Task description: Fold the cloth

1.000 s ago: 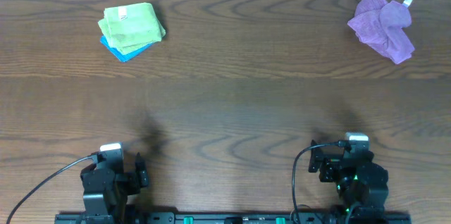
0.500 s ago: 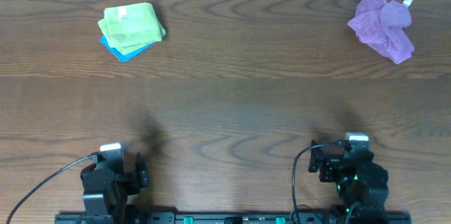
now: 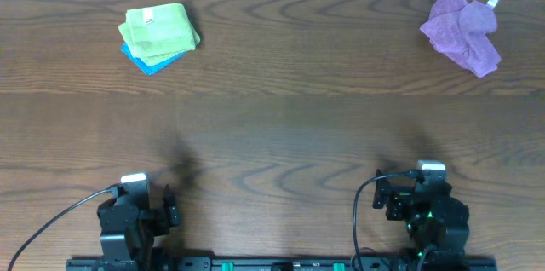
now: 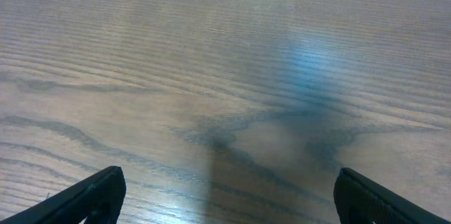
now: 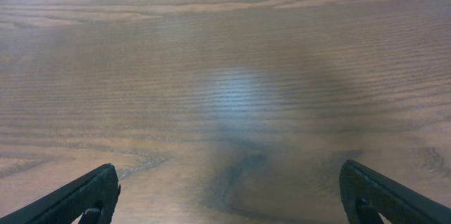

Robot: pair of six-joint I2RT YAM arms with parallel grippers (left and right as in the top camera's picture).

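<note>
Both my left jaws and right jaws released, empty, above grained wooden worktop (image 3: 281, 126); upper left, lime cloth (image 3: 159, 32), folded squarish, white label (image 3: 148, 19), atop blue cloth (image 3: 145, 62).

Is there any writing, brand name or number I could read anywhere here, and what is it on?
Nothing here can be read.
Red print on the white label of the green cloth: too small to read.
The white tag on the purple cloth: too small to tell whether it bears any print.
Both wrist views: bare wood, no text.
</note>
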